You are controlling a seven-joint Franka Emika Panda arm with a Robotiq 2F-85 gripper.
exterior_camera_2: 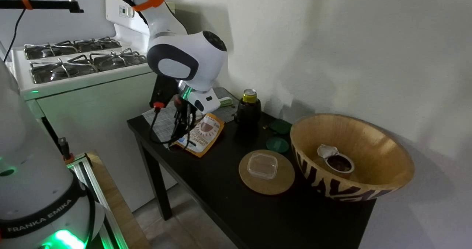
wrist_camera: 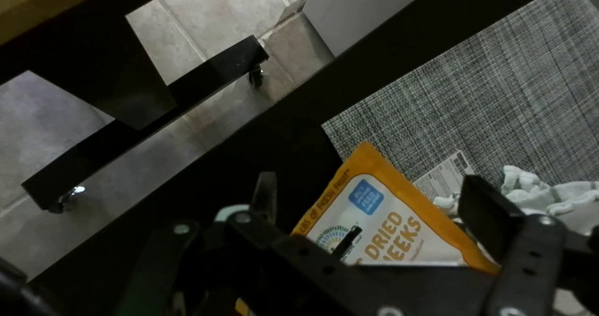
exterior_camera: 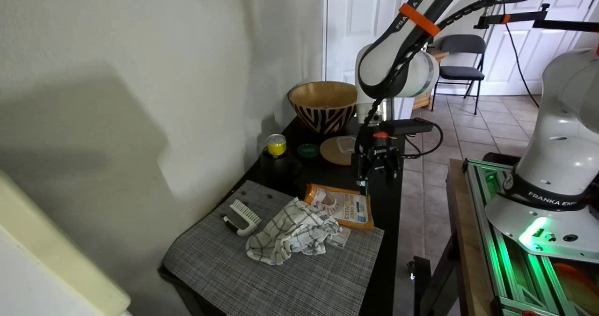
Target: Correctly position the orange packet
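The orange packet (exterior_camera: 340, 204) lies flat on the black table, its printed face up. In an exterior view one side borders the crumpled cloth, and a corner reaches the grey mat. It also shows in an exterior view (exterior_camera_2: 205, 131) and in the wrist view (wrist_camera: 374, 213), where the gripper body hides its lower part. My gripper (exterior_camera: 377, 183) points down by the packet. In the wrist view the gripper (wrist_camera: 372, 196) has its fingers wide apart with nothing held, and the packet shows between and beyond them. I cannot tell whether a fingertip touches the packet.
The checked cloth (exterior_camera: 295, 234) and a brush (exterior_camera: 243, 217) lie on the grey mat (exterior_camera: 309, 283). A dark mug (exterior_camera_2: 247, 112) holding a yellow can stands near the wall. A round board (exterior_camera_2: 247, 180), green lids (exterior_camera_2: 277, 145) and a large wooden bowl (exterior_camera_2: 383, 160) are further along.
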